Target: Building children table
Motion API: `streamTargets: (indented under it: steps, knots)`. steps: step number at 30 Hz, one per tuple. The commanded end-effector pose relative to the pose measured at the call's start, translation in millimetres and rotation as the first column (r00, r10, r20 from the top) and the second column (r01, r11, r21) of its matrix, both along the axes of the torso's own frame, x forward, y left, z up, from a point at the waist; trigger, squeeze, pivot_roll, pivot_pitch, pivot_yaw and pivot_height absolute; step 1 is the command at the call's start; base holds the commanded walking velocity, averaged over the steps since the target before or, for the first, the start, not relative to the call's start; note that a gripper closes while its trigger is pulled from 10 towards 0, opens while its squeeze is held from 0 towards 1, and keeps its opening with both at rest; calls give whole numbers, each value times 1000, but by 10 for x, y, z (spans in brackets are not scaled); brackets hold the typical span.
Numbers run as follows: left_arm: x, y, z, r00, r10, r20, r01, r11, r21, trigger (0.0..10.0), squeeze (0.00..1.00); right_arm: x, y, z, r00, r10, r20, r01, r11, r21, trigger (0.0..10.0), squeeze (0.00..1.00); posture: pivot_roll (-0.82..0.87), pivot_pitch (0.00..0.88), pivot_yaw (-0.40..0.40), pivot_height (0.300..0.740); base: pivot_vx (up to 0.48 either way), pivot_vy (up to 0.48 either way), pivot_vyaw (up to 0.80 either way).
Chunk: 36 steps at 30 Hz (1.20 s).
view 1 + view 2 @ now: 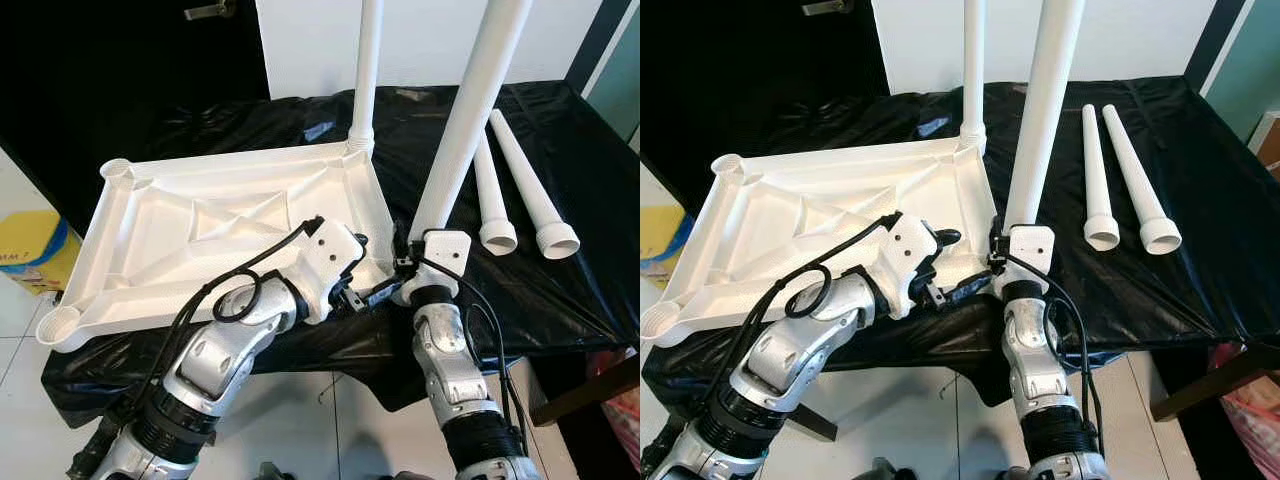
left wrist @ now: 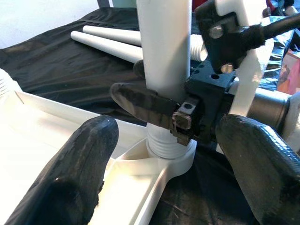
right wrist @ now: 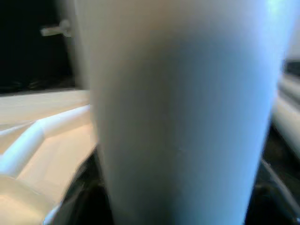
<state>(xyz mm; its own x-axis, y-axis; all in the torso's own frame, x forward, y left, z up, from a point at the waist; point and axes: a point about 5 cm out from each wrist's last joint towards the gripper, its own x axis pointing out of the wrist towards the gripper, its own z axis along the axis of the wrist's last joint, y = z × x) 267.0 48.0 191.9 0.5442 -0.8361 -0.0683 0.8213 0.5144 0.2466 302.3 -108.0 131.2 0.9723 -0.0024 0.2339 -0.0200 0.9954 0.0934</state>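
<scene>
The white tabletop (image 1: 220, 230) lies upside down on the black-covered table. One white leg (image 1: 367, 70) stands upright in its far right corner socket. A second leg (image 1: 468, 120) stands in the near right corner, its threaded end in the socket (image 2: 171, 152). My right gripper (image 1: 404, 258) is shut on this leg just above the socket; one of its fingers (image 2: 145, 105) crosses the leg. My left gripper (image 1: 368, 270) is open beside that same corner, its fingers (image 2: 70, 178) spread wide and touching nothing. The held leg (image 3: 178, 112) is blurred and close in the right wrist view.
Two loose legs (image 1: 493, 195) (image 1: 535, 190) lie side by side on the black cloth (image 1: 580, 150) to the right. A yellow container (image 1: 30, 250) stands on the floor at the left. A dark wooden piece (image 1: 590, 390) juts in at lower right.
</scene>
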Motion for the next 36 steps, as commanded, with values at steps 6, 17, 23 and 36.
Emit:
streamTargets:
  steps: [6,17,23,36]
  knots:
    - [-42,-34,-12,998,-59,-4,59,998,11,10000,0,-65,-85,-84,997,72,-12,-71,997,43,10000,1000,-2,59,30,740,0,0,0]
    - [-32,-61,-29,997,-73,-1,73,997,17,10000,0,-34,-371,17,940,342,1,-339,932,-128,10000,0,-22,43,34,740,0,0,0]
    - [-28,-66,-46,997,-74,-4,74,997,20,10000,0,24,-449,36,906,421,-33,-421,892,-168,10000,0,-22,36,32,740,0,0,0]
    - [-24,-37,-147,999,-50,-17,51,998,45,10000,0,207,-541,18,853,504,-133,-521,816,-250,0,0,-9,41,21,740,0,0,0]
